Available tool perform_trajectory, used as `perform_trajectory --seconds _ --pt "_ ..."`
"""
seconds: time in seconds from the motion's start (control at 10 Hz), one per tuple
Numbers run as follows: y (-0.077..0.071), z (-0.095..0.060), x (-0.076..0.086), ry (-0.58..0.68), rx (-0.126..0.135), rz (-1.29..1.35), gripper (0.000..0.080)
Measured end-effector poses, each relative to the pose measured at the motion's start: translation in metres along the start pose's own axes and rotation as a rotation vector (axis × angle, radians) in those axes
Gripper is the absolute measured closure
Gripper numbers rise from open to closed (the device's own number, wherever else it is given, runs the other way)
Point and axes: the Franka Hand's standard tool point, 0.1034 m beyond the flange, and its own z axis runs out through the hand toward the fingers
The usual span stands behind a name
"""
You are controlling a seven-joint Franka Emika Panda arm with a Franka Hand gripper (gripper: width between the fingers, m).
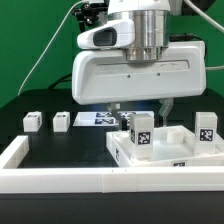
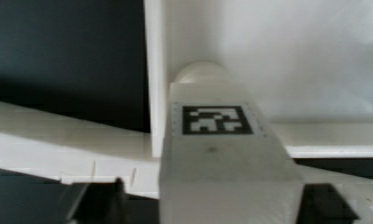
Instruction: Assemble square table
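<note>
The square table's white slab (image 1: 150, 158) lies at the exterior view's right, near the front. Two white tagged legs stand upright on it: one (image 1: 140, 130) at its near-left corner, another (image 1: 206, 128) at the right. My gripper (image 1: 141, 110) hangs directly over the near-left leg. In the wrist view that leg (image 2: 213, 118) runs up between my dark fingertips (image 2: 98, 198), with the slab (image 2: 289, 70) behind it. The gripper (image 2: 209, 205) straddles the leg, and a narrow gap shows on one side. Two loose legs (image 1: 32, 121) (image 1: 62, 121) lie at the left.
The marker board (image 1: 92, 118) lies flat behind the slab, mid-table. A long low white border wall (image 1: 60, 180) runs along the front and up the left side. The arm's big white hand (image 1: 140, 65) fills the upper middle of the exterior view.
</note>
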Motion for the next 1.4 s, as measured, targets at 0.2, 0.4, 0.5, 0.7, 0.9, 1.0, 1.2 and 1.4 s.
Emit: perform_trajectory --seconds 0.2,0.4,0.5,0.7,0.9,1.0,1.2,1.4 --pt "0.0002 0.0000 0.0000 0.000 0.000 0.000 0.0509" --pt "0.0001 0.0000 0.0000 0.000 0.000 0.022 0.0509" --pt "0.0001 0.0000 0.0000 0.001 0.000 0.023 0.0509" --pt "-0.0005 0.0005 -0.0004 0.025 -0.005 0.290 0.0509" --pt "0.0012 0.0010 -0.0014 0.034 -0.006 0.489 0.0509" --pt "0.0028 0.0012 -0.0018 0.037 0.001 0.624 0.0509" --pt "0.0046 0.0015 -0.0023 0.041 0.008 0.847 0.0509" --pt "0.0044 0.0018 -0.0030 0.040 0.002 1.028 0.0509"
